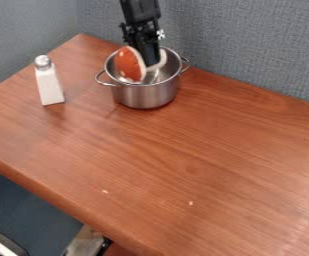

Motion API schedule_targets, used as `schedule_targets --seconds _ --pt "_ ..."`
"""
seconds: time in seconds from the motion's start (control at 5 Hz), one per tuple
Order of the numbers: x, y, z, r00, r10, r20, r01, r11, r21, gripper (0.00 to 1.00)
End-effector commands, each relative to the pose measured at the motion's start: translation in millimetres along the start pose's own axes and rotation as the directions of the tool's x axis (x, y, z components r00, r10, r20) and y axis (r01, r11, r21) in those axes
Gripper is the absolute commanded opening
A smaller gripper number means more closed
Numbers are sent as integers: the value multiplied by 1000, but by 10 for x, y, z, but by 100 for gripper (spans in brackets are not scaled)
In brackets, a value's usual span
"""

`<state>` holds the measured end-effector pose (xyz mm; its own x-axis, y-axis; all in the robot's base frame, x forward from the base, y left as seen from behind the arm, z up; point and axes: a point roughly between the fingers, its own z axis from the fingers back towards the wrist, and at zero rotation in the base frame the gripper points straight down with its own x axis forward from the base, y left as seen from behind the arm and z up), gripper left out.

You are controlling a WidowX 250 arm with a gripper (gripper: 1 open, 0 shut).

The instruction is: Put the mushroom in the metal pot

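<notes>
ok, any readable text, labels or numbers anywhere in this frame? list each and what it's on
None readable.
White bottle: no label or print can be made out; too small and blurred to tell.
Metal pot: bare shiny steel, no marking visible.
Mushroom, held in the gripper over the pot: plain reddish cap, no text.
Table: wood grain only.

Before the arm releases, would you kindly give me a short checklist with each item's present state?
1. Black gripper shut on the reddish-brown-capped toy mushroom: ok.
2. Mushroom over the opening of the shiny round steel pot: ok.
3. Mushroom resting on the pot's floor: cannot tell.
4. Pot upright on the brown wooden table: ok.
5. Small white bottle with grey cap standing apart from the pot: ok.
</notes>
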<state>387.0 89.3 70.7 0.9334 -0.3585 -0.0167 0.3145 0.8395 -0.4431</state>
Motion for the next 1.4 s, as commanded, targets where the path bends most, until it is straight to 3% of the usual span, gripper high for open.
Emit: schedule_targets --seconds 0.0,0.2,0.4,0.6,0.8,1.0,1.2 --pt "67 -18 131 998 -59 37 57 997 52 0" --pt "88 -46 39 995 -100 29 98 994 48 0" --pt "-58 -24 20 991 -136 -7 136 991 8 0" --pt "-202 -15 35 984 -176 -37 175 984 -31 100" --pt "-333 3 67 974 -217 -63 213 975 -65 100" --pt "-241 -71 155 961 -269 -62 262 960 -98 0" --pt "-151 -129 196 947 -315 -68 305 943 -135 100"
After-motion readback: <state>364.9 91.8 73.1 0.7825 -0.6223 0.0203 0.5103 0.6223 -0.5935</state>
